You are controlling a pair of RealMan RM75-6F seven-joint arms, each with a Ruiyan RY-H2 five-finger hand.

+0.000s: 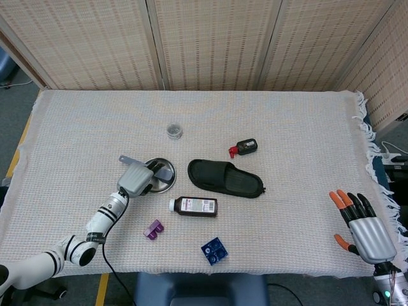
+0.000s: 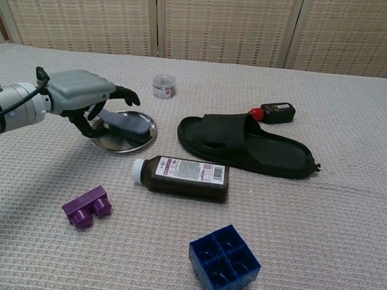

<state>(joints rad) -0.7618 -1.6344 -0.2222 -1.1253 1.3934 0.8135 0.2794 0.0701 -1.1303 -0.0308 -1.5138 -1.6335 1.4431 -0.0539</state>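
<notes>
Worktop (image 1: 306, 127) w/ cloth. My left hand (image 1: 135, 178) hovers over the grey brush (image 2: 124, 120) lying on the steel dish (image 2: 143, 138), left of centre; fingers (image 2: 125, 94) spread, curled, holding nothing. Grasp not yet made, lift all to do. Right hand (image 1: 366, 229) idle lower right, fingers apart.

dish (image 1: 160, 183): shiny metal | brush (image 2: 124, 120): matt plastic | tablecloth (image 1: 287, 140): coarse woven cloth

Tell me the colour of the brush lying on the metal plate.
The brush is grey-blue with dark bristles, seen best in the chest view.
</notes>
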